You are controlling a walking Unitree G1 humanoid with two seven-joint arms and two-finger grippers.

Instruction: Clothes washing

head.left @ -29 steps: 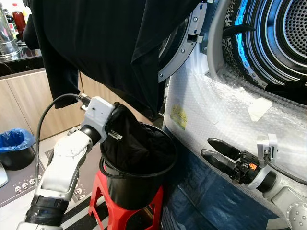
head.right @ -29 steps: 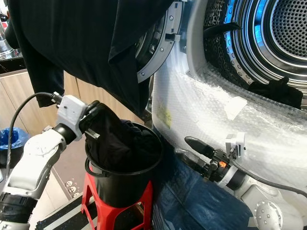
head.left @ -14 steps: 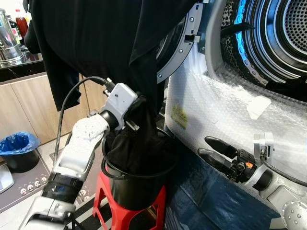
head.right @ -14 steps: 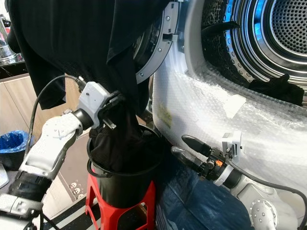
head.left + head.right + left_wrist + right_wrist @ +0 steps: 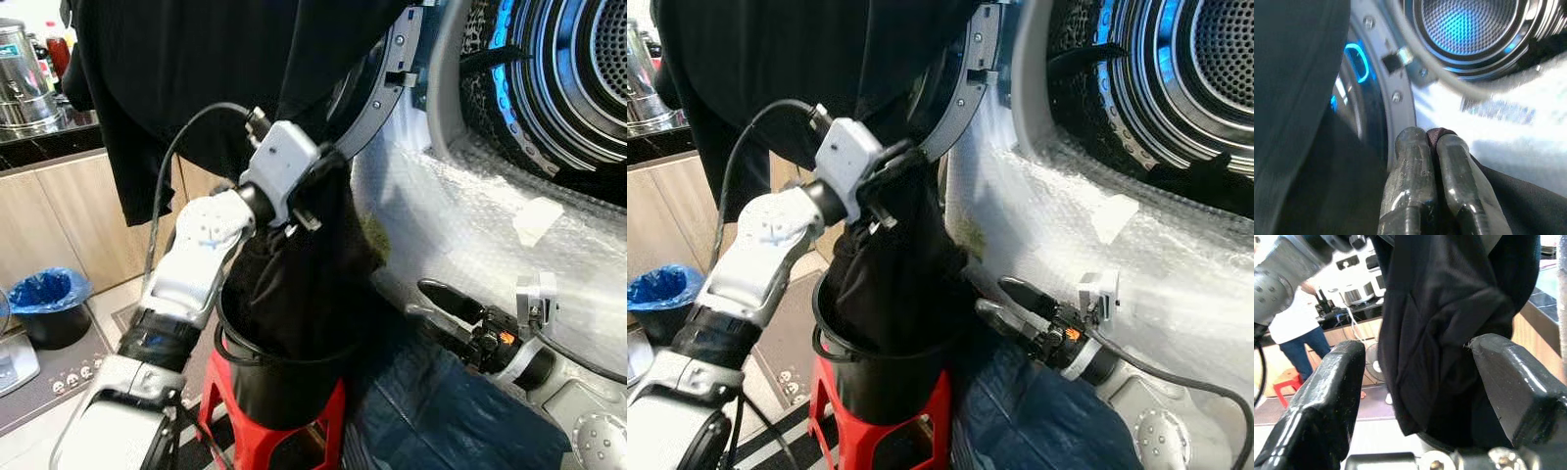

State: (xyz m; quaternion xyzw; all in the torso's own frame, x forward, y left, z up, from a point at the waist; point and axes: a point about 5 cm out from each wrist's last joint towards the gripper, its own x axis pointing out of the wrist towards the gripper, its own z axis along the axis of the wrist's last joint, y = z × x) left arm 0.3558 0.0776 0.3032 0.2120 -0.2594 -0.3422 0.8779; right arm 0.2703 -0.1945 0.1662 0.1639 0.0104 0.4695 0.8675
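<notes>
Your left gripper [image 5: 328, 166] is closed on a fold of the black garment [image 5: 304, 274]; in the left wrist view its fingers [image 5: 1410, 166] are pressed together with cloth pinched between them. The garment hangs from that grip, its lower part inside the black bucket [image 5: 284, 377] on the red stool [image 5: 269, 441]. The open washer door [image 5: 392, 69] is just beside the gripper, with the drum [image 5: 578, 69] beyond it to the right.

Your right gripper [image 5: 441, 308] hangs low against the washer front, fingers spread and empty, near the bucket rim.

Expect the garment to be light, limp and non-fragile. It will stretch and drape rather than hold shape, and its trailing part may drag on the bucket rim or catch on the door. A pinch on a thin fold can slip; a bunched handful near the middle holds better. If the tail hangs too long to clear the drum opening, take its lower part with the right gripper.

A second dark garment [image 5: 196, 69] is draped over the door.
</notes>
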